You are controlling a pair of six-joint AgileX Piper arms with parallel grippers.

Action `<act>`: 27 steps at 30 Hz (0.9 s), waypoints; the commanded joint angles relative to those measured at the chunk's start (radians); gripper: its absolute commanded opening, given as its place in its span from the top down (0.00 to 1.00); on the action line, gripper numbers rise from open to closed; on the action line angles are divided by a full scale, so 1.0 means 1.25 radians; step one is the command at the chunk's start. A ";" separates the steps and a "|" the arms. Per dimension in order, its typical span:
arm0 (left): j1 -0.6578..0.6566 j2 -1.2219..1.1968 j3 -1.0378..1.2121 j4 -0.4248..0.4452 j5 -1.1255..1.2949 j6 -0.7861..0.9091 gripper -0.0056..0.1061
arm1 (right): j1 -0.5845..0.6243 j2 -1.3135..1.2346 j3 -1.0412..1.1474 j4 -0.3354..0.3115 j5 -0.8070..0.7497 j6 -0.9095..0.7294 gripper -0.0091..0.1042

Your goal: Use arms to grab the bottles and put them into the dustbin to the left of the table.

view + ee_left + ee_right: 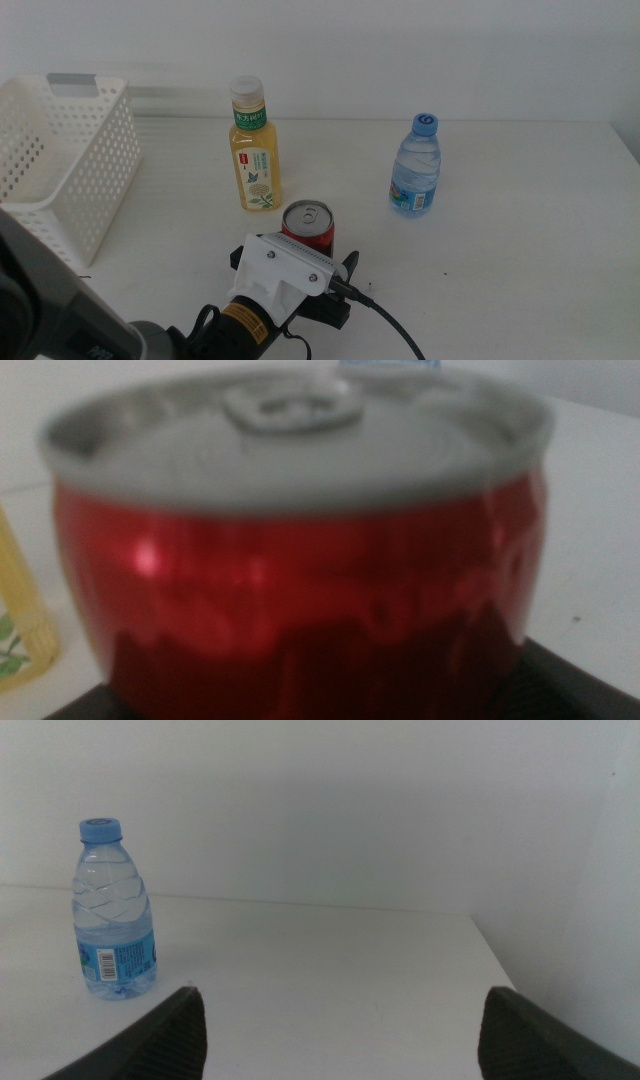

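Now my left gripper [308, 250] right at the red can [307, 227] near the table's [520, 280] front, its jaws wide open, tea bottle [252, 146] just behind, water bottle [416, 166] off right, basket [62, 160] far left, my right gripper [340, 1020] spread wide, empty.

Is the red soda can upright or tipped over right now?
Upright. The red soda can stands with its silver pull-tab lid facing up, on the white table, directly ahead of the left gripper.
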 commanded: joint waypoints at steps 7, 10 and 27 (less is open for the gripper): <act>0.001 0.012 -0.006 -0.048 -0.009 -0.030 0.35 | -0.007 -0.004 0.003 -0.006 -0.007 -0.002 0.20; 0.001 0.012 -0.006 -0.064 -0.009 -0.029 0.49 | -0.007 -0.004 0.003 -0.006 -0.007 -0.002 0.20; 0.173 -0.502 -0.114 -0.082 0.795 0.160 0.97 | -0.007 -0.004 0.003 -0.006 -0.007 -0.002 0.20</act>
